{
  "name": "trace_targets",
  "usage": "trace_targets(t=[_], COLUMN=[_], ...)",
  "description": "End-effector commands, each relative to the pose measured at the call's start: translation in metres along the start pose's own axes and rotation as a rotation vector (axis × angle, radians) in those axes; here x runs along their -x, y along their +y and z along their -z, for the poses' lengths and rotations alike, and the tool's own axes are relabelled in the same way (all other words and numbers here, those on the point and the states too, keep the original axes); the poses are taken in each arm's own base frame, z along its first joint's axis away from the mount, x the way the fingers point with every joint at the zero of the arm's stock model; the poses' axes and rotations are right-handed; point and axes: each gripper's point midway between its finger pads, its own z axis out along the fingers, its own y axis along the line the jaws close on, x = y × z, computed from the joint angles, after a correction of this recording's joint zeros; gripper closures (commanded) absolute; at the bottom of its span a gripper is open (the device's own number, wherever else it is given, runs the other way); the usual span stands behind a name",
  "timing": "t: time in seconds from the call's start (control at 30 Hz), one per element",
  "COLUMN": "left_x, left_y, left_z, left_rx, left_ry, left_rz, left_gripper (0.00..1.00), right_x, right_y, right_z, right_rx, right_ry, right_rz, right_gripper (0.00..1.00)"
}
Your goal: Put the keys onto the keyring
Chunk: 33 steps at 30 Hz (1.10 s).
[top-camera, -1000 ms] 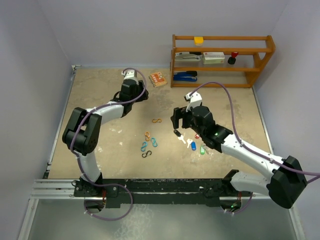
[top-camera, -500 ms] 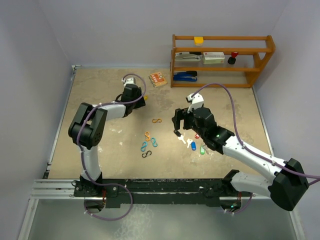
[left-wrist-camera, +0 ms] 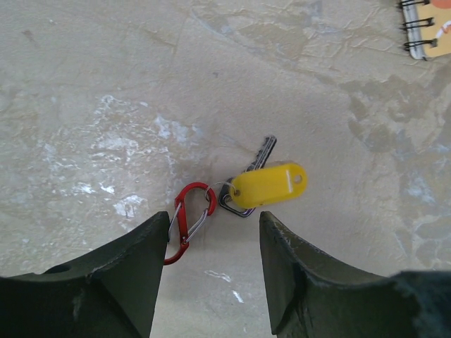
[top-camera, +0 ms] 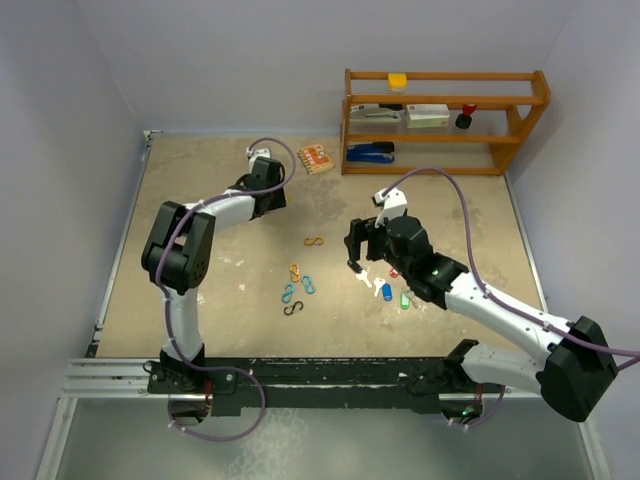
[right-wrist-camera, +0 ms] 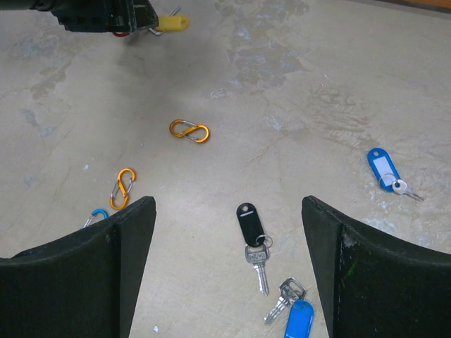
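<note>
In the left wrist view a red carabiner keyring [left-wrist-camera: 187, 220] lies on the table. The small ring of a yellow-tagged key [left-wrist-camera: 269, 184] overlaps its upper loop; whether it is threaded through I cannot tell. My left gripper [left-wrist-camera: 213, 232] hovers open just short of both, and its left finger hides the carabiner's lower end. My right gripper [right-wrist-camera: 227, 211] is open above a black-tagged key [right-wrist-camera: 249, 220], with a blue-tagged key [right-wrist-camera: 299, 320] below and another blue-tagged key [right-wrist-camera: 382, 167] to the right. From above, the left gripper [top-camera: 272, 196] is a little left of the right gripper [top-camera: 356, 258].
Coloured S-shaped clips lie mid-table: an orange clip [top-camera: 314, 241], another orange clip [top-camera: 295, 271], two blue clips [top-camera: 308, 284] and a black clip [top-camera: 292, 308]. A wooden shelf [top-camera: 445, 120] stands at the back right, a small notebook [top-camera: 315, 158] to its left.
The left arm's elbow has swung right while its gripper stayed by the yellow-tagged key. The right arm has barely moved.
</note>
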Motion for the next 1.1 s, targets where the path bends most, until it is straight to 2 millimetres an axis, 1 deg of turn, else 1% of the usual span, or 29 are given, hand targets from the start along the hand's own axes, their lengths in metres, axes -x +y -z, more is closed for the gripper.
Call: trace_targets(t=[0.0, 0.23, 0.33, 0.6, 0.83, 1.07], left_x=[0.010, 0.000, 0.000, -0.005, -0.002, -0.003], left_y=[0.008, 0.012, 0.014, 0.011, -0.001, 0.003], left_z=[-0.002, -0.010, -0.012, -0.020, -0.021, -0.018], left_rx=[0.070, 0.101, 0.116, 0.111, 0.067, 0.113], left_ry=[0.000, 0.033, 0.030, 0.051, 0.079, 0.079], left_rz=[-0.060, -0.079, -0.080, -0.088, -0.087, -0.115], left_gripper=[0.48, 0.48, 0.48, 0.48, 0.48, 0.47], right_x=[0.012, 0.011, 0.011, 0.008, 0.011, 0.007], right_y=[0.001, 0.002, 0.001, 0.002, 0.003, 0.003], right_z=[0.000, 0.001, 0.000, -0.002, -0.003, -0.003], right_rx=[-0.002, 0.000, -0.003, 0.001, 0.003, 0.003], right_ry=[-0.047, -0.045, -0.044, -0.035, -0.039, -0.032], right_rz=[-0.024, -0.029, -0.026, -0.027, -0.027, -0.027], right_gripper=[0.13, 0.13, 0.13, 0.13, 0.13, 0.13])
